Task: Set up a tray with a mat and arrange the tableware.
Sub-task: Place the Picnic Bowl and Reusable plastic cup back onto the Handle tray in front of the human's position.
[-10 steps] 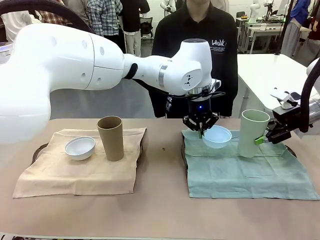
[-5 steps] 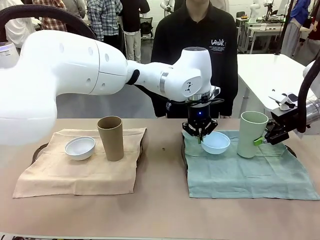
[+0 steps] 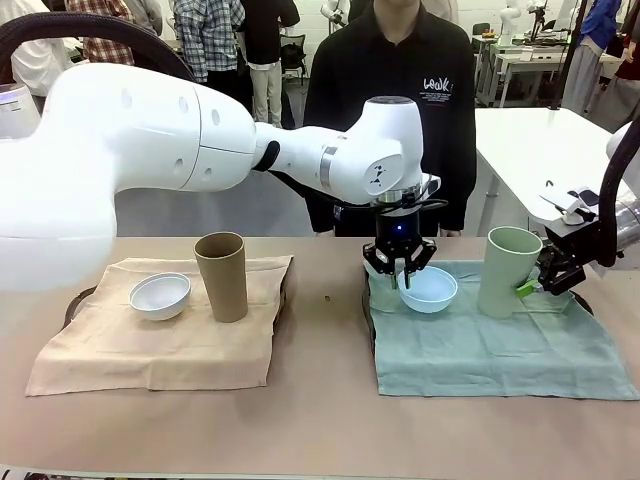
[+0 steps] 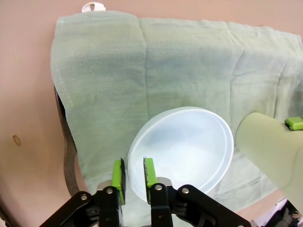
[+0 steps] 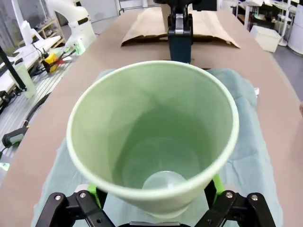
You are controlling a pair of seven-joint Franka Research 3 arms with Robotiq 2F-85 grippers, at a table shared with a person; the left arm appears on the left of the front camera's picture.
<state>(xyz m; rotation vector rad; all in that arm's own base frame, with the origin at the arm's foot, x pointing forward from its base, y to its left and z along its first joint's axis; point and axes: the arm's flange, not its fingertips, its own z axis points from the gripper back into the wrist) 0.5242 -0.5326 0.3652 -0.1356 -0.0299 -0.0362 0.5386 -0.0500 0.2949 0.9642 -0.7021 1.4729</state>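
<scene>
A: What is laid out on the tabletop, largest things first?

B: Two mats are spread over trays: a tan mat on the robot's left, a green mat on its right. On the tan mat a tan-brown cup is stood upright just beside a white bowl. On the green mat a pale green cup is stood near a light blue bowl.

A: How are the pincers set?

B: The left pincer is hung straight down over the near rim of the light blue bowl; the rim is straddled by its green pads, one inside and one outside, and a gap is seen between pad and rim, so the pinch is judged loosened rather than tight. The bowl appears to be resting on the mat. The right pincer is brought in sideways at the pale green cup's lower wall; its fingers are spread around the cup's base, and whether the wall is pressed cannot be told.

A: On which relation is the coming move turned?

B: The bowl's rim lies between the left pincer's fingers, so a straight lift is judged the way clear. The cup's long axis is tilted slightly towards the right pincer.
</scene>
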